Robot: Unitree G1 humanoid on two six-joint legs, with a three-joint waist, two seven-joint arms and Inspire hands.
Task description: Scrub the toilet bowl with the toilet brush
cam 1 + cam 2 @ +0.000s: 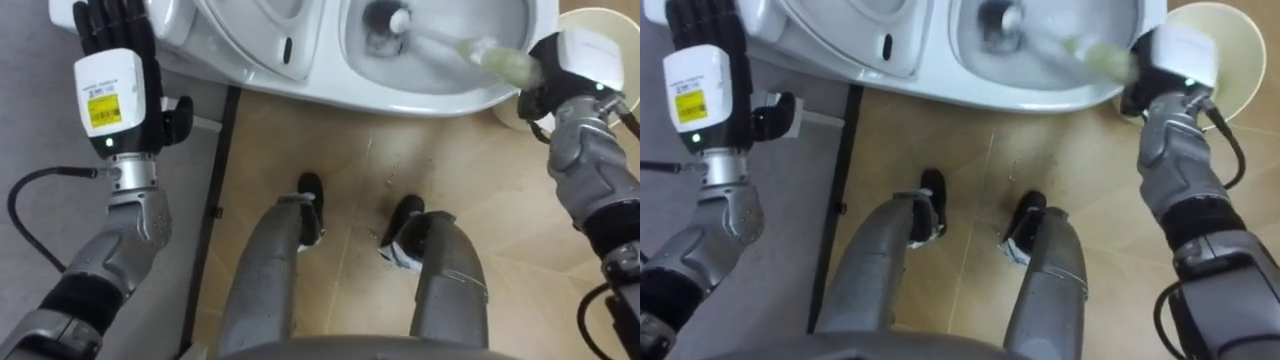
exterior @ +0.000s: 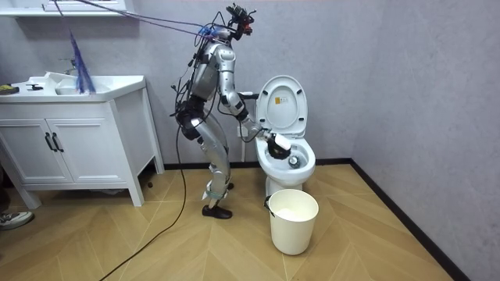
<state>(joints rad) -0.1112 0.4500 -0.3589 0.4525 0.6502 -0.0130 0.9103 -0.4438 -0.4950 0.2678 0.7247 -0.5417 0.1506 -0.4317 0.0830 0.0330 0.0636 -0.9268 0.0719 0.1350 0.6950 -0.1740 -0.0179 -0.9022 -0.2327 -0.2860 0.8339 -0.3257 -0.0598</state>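
Note:
I stand bent over a white toilet (image 1: 440,95) with its lid (image 2: 283,101) raised. A toilet brush (image 1: 470,50) with a pale handle reaches down into the bowl, its dark-bristled head (image 1: 398,20) near the drain. My right hand (image 1: 560,65) is at the bowl's right rim, shut on the brush handle. My left hand (image 1: 115,60) hangs left of the toilet, fingers straight and holding nothing. In the room view the brush hand (image 2: 273,143) sits over the bowl.
A cream bucket (image 2: 293,221) stands on the wood floor just in front of the toilet, beside my right arm (image 1: 600,22). A white sink cabinet (image 2: 70,133) stands at the room view's left. A grey wall is behind the toilet.

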